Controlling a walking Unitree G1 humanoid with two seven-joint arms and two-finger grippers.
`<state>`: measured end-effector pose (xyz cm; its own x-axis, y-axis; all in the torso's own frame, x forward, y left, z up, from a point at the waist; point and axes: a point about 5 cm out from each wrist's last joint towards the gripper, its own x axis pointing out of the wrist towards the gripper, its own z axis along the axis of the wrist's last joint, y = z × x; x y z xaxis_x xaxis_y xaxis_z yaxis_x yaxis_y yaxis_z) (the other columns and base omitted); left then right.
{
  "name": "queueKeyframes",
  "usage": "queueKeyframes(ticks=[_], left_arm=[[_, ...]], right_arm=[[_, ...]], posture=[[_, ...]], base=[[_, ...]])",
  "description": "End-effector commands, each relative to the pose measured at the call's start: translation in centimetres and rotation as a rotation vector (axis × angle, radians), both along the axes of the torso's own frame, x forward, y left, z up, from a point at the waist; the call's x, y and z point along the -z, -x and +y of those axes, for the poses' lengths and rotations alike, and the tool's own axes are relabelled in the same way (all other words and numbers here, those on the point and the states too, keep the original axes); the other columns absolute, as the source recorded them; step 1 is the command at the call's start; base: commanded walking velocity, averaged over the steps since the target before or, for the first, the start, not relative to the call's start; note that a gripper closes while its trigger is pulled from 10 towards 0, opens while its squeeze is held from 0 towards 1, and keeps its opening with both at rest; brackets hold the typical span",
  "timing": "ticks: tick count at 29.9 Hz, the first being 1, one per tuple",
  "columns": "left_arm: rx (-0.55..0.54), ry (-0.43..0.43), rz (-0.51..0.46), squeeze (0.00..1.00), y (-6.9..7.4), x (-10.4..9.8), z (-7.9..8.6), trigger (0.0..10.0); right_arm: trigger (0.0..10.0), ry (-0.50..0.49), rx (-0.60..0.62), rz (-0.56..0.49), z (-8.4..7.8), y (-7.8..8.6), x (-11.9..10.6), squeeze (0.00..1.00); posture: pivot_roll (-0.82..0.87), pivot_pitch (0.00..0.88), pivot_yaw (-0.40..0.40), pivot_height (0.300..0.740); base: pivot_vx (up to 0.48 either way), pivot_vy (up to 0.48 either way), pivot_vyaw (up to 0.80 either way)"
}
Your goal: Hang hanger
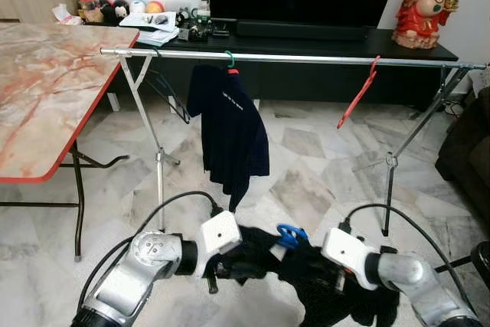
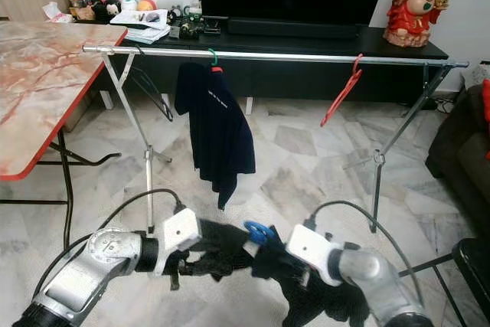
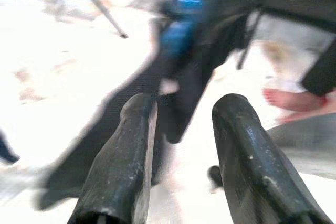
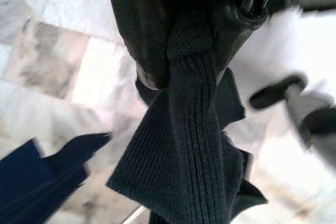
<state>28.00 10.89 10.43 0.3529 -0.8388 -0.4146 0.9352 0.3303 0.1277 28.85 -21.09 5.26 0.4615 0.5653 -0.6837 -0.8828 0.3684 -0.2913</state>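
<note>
Knitted dark cloth [image 4: 184, 145] hangs limp from the clenched right gripper [image 4: 191, 40], soft and light. Left gripper [image 3: 178, 145] gapes beside the stiff blue hanger [image 1: 291, 233], whose hook looks the surest hold for reaching the rail [image 1: 306, 58].

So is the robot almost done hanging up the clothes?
Partly. One dark shirt already hangs on the rail, near an empty red hanger. In hand now: the right gripper pinches a dark knit garment on a blue hanger, with the left gripper open beside it. Lifting and hooking it is left.
</note>
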Motion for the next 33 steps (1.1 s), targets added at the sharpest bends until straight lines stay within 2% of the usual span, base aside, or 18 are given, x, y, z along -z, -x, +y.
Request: queueKeyframes(ticks=[1, 4, 10, 21, 22, 28, 33], left_arm=[[0.001, -0.063, -0.024, 1.0, -0.3, 0.3, 0.5, 10.0], [0.034, -0.133, -0.022, 1.0, -0.2, 1.1, 0.9, 10.0], [0.104, -0.107, 0.019, 1.0, -0.1, 1.7, 0.3, 10.0], [0.126, -0.072, -0.034, 1.0, -0.8, 1.3, -1.4, 10.0], [0.142, -0.069, -0.025, 0.0, -0.6, 1.3, -1.6, 10.0], [0.176, -0.069, 0.009, 0.0, -0.3, 1.7, -2.0, 10.0], [0.178, -0.019, 0.029, 0.0, -0.2, 1.6, -2.7, 10.0]], right_arm=[[0.0, -0.004, -0.048, -0.003, 0.0, -0.1, -0.4, 0.0], [0.0, -0.033, -0.08, -0.005, 0.3, -0.2, -0.9, 0.0], [0.0, -0.085, -0.141, 0.01, 1.3, -0.4, -1.2, 0.0], [0.0, -0.12, -0.219, 0.046, 1.9, 0.1, -1.5, 0.0], [0.0, -0.125, -0.221, 0.042, 2.0, 0.0, -1.6, 0.0], [0.0, -0.158, -0.237, 0.025, 2.5, -0.2, -2.1, 0.0], [0.0, -0.184, -0.257, 0.025, 2.9, -0.2, -2.5, 0.0]], posture=[[0.0, 0.039, -0.052, 0.74], [0.0, 0.039, -0.052, 0.74], [0.0, 0.029, -0.055, 0.74], [-0.01, 0.008, -0.054, 0.74], [-0.01, 0.008, -0.054, 0.74], [-0.01, 0.0, -0.051, 0.74], [-0.01, 0.0, -0.051, 0.74]], base=[[0.0, 0.0, 0.0], [0.0, 0.0, 0.0], [0.0, 0.0, 0.0], [0.0, 0.0, 0.0], [0.0, 0.0, 0.0], [0.0, 0.0, 0.0], [0.0, 0.0, 0.0]])
